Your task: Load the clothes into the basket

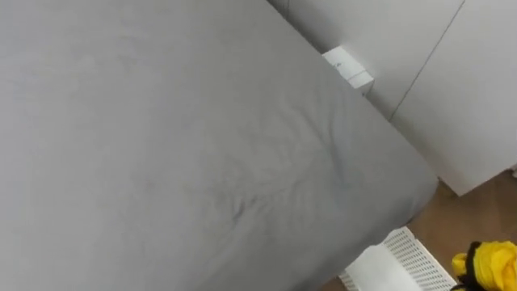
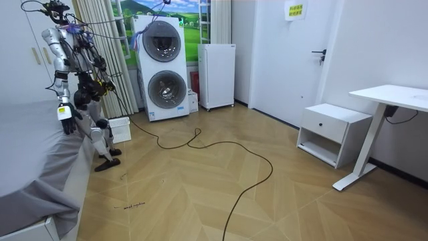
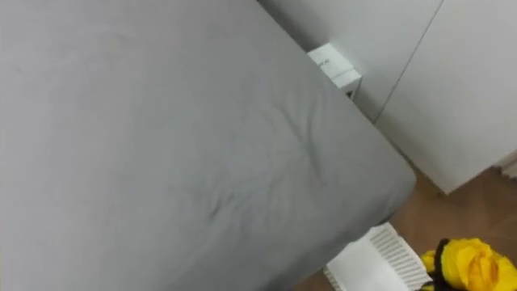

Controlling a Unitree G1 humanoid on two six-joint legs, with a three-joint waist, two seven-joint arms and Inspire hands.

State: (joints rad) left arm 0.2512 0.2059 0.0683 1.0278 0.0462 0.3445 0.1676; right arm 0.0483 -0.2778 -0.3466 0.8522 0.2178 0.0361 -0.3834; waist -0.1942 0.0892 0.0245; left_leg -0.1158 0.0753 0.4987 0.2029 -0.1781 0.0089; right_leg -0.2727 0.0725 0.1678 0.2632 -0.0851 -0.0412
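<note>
A bunched yellow cloth (image 1: 491, 265) shows at the lower right corner of the eye views, just right of the white slatted basket (image 1: 402, 263). Dark fingers of my right hand (image 1: 464, 280) curl round the cloth's left edge. The basket (image 2: 120, 130) stands on the wooden floor at the corner of the grey-sheeted bed (image 1: 186, 153). In the room view I stand beside the bed and the basket, facing the bed. My left hand (image 2: 65, 112) hangs low over the bed's edge.
White wardrobe panels (image 1: 452, 89) rise behind the bed, with a small white box (image 1: 349, 69) at its far corner. The room view holds a stacked washer and dryer (image 2: 164, 67), a white cabinet (image 2: 217, 75), a nightstand (image 2: 332, 132) and a desk (image 2: 394, 100).
</note>
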